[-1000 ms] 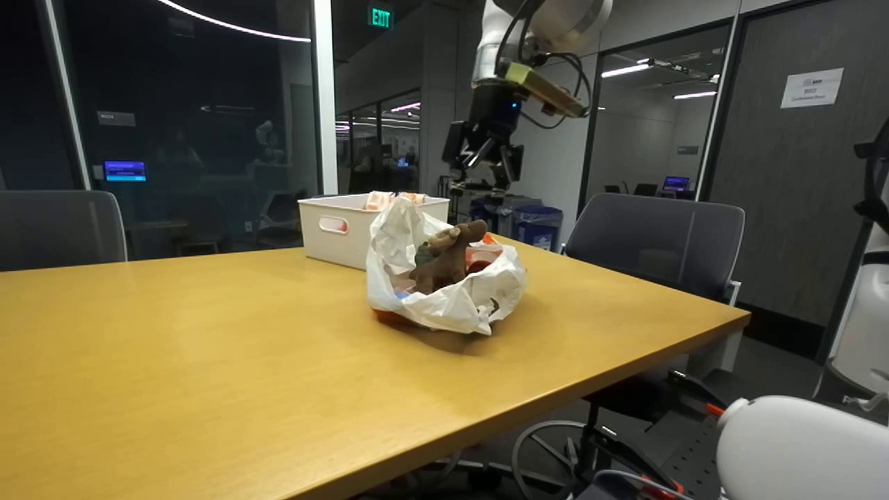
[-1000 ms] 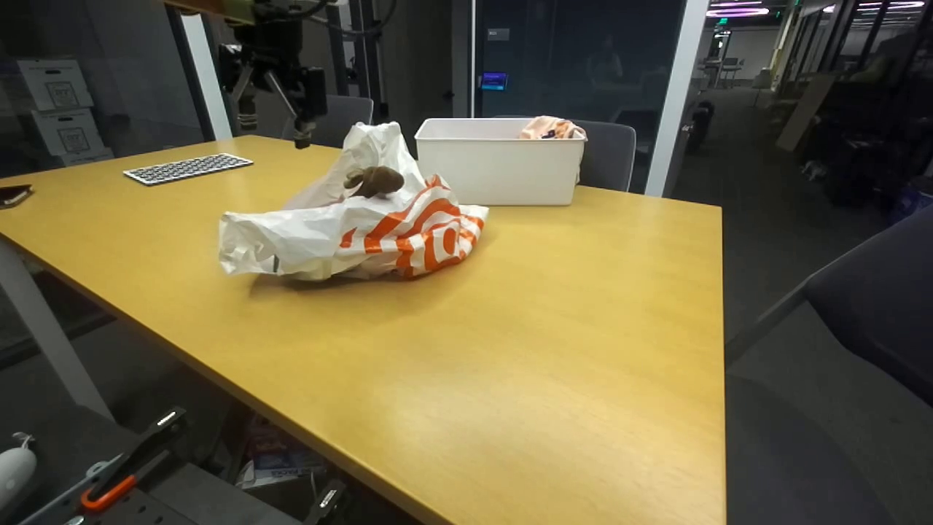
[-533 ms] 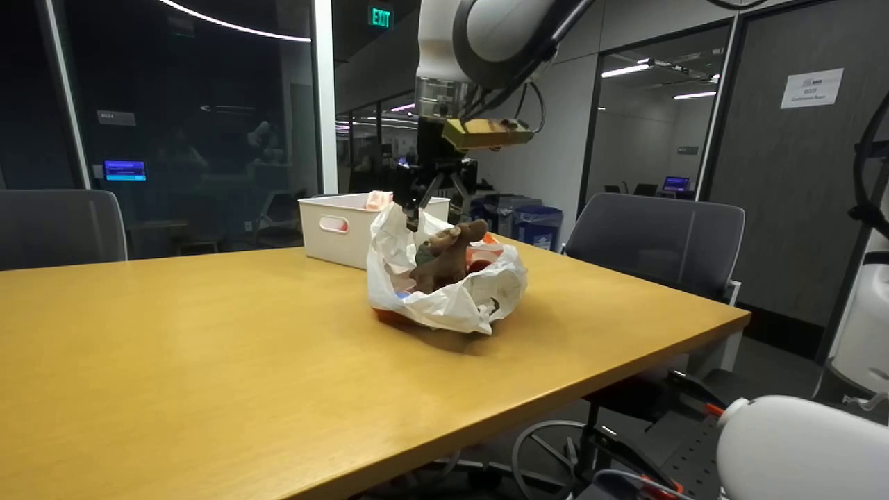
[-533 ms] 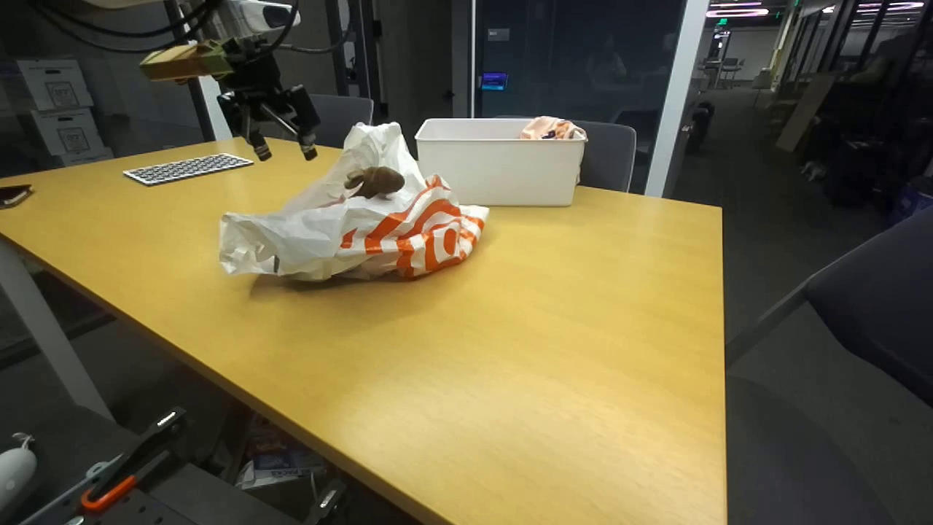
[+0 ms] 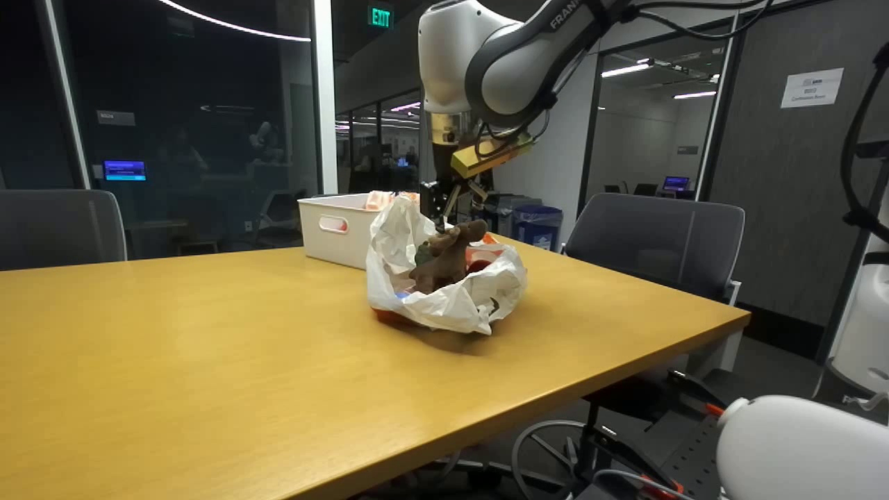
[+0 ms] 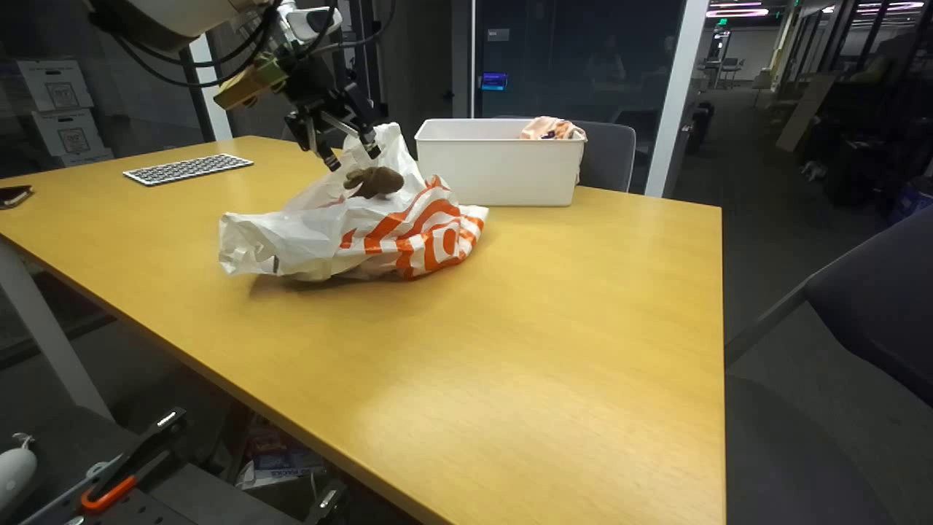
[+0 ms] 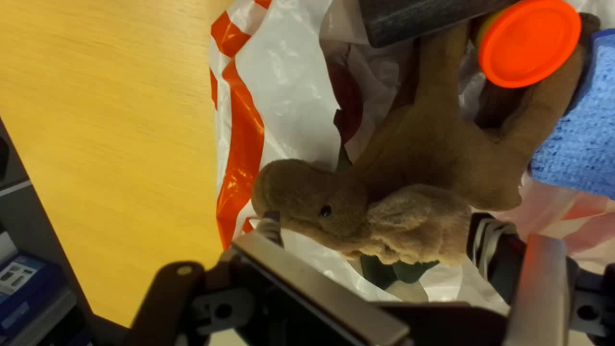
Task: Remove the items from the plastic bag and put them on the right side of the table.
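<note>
Looks like smooth, satiny wood on the worktop (image 6: 576, 335), thin, wrinkled, glossy plastic on the bag (image 6: 299, 237). Shows, in the wrist view, matt plush on the brown toy (image 7: 423, 149), nubbly cloth on the blue item (image 7: 584, 129) at right.

Brown plush animal (image 7: 418, 149) framed at centre, muzzle turned left, surrounded by orange-striped white plastic bag (image 7: 288, 96). Leg overlapped at upper right by orange disc (image 7: 531, 43). Blue textured item (image 7: 584, 125) cut off by right edge. Table (image 7: 110, 120) shown at left. Gripper (image 7: 378, 235) seen along bottom, jaws parted wide; contact cannot be told.
</note>
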Controlling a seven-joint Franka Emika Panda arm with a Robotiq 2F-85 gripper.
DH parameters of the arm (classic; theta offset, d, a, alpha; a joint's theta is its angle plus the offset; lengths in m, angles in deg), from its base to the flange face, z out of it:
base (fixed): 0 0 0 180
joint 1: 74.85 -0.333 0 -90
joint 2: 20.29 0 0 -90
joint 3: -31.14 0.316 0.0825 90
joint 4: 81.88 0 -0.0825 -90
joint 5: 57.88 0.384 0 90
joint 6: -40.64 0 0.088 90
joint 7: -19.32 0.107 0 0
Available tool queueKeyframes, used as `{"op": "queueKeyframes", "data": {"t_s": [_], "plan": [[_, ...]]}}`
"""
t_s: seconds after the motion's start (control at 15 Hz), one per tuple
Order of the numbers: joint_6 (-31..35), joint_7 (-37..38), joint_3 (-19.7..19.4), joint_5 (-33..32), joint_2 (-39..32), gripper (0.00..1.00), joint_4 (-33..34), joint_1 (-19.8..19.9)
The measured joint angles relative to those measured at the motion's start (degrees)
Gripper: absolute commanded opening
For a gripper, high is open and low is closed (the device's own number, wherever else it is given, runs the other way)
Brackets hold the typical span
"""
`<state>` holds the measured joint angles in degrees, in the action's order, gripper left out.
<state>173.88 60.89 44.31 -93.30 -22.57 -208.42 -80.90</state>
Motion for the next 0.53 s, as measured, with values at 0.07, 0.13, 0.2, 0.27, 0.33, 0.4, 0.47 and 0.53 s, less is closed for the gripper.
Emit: {"op": "queueKeyframes", "data": {"t_s": [0.07, 0.13, 0.2, 0.27, 0.33, 0.4, 0.47, 0.53], "plan": [[0.02, 0.00, -0.57, 0.03, -1.34, 1.00, 0.68, -0.10], [0.05, 0.00, -1.12, 0.07, -2.68, 1.00, 1.40, -0.30], [0.09, 0.00, -1.68, 0.07, -3.89, 1.00, 2.11, -0.60], [0.10, -0.01, -2.20, 0.07, -4.99, 1.00, 2.81, -0.88], [0.10, -0.09, -2.70, 0.07, -6.01, 1.00, 3.38, -1.16], [0.07, -0.11, -3.18, 0.07, -7.02, 0.95, 3.80, -1.47], [0.05, -0.11, -3.65, 0.03, -7.96, 0.75, 4.11, -1.78], [0.04, -0.11, -4.14, -0.04, -8.93, 0.71, 4.32, -2.18]]}}
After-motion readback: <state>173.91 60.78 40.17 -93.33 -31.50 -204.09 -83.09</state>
